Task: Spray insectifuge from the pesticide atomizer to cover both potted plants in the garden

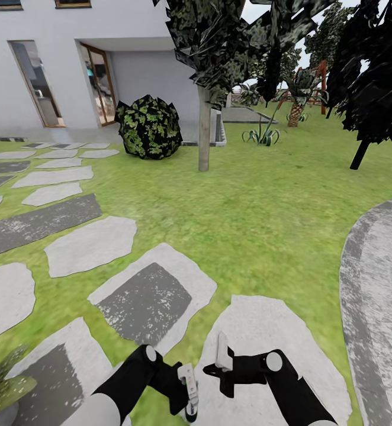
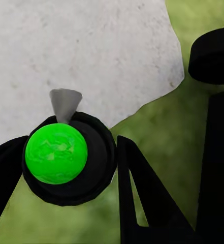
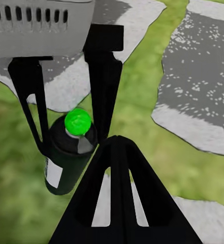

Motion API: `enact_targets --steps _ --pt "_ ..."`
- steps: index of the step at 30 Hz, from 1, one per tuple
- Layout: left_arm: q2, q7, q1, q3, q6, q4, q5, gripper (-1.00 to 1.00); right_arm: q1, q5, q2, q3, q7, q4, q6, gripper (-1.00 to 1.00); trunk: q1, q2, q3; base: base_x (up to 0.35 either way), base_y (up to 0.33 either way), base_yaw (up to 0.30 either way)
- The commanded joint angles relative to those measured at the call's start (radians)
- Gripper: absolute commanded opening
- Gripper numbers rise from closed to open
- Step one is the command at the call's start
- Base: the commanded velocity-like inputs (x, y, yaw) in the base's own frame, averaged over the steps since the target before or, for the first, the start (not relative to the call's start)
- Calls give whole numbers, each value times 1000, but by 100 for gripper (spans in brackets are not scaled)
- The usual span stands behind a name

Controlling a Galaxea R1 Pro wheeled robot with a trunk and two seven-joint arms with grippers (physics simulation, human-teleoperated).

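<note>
My left gripper (image 1: 189, 395) is shut on the pesticide atomizer (image 1: 191, 412), a small dark bottle. In the left wrist view the atomizer (image 2: 56, 152) shows its bright green round top and grey nozzle between the black fingers (image 2: 137, 173). The right wrist view looks at the same bottle (image 3: 66, 162), dark with a pale label, clamped in the left gripper (image 3: 66, 127). My right gripper (image 1: 221, 362) hangs just right of it, shut on nothing, its fingers (image 3: 117, 152) pressed together. Pointed green leaves of one low potted plant (image 1: 3, 387) reach in at the bottom left corner of the head view.
Grey stepping stones (image 1: 89, 242) cross the garden lawn (image 1: 249, 207) under and ahead of me. A paved patio edge (image 1: 373, 278) curves at the right. Ahead stand a round bush (image 1: 148, 127), a thin tree trunk (image 1: 203, 130), dark trees and the white house (image 1: 54, 53).
</note>
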State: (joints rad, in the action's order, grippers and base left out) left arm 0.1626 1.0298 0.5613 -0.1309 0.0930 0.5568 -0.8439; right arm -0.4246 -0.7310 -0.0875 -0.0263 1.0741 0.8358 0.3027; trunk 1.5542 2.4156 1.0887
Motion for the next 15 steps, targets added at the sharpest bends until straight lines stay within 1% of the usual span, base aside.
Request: enact_targets --steps 1,4,6,7,15 --pt "1 4 0 -1 4 2 1 -100 0 -7 -1 -3 3 1 4 -100 0 0 1 0 0 0" --pt "3 3 0 -1 0 2 15 -100 0 -7 -1 -3 3 0 5 -100 0 0 1 0 0 0" --pt "3 -1 0 -1 0 3 38 -100 0 -7 0 -3 3 0 4 -100 0 0 1 0 0 0" --pt "3 -2 0 -2 0 3 44 -100 0 -7 0 -3 3 0 4 -100 0 0 1 0 0 0" --pt "5 -5 0 -1 -1 15 59 -100 0 -7 -1 -3 3 0 4 -100 0 0 1 0 0 0"
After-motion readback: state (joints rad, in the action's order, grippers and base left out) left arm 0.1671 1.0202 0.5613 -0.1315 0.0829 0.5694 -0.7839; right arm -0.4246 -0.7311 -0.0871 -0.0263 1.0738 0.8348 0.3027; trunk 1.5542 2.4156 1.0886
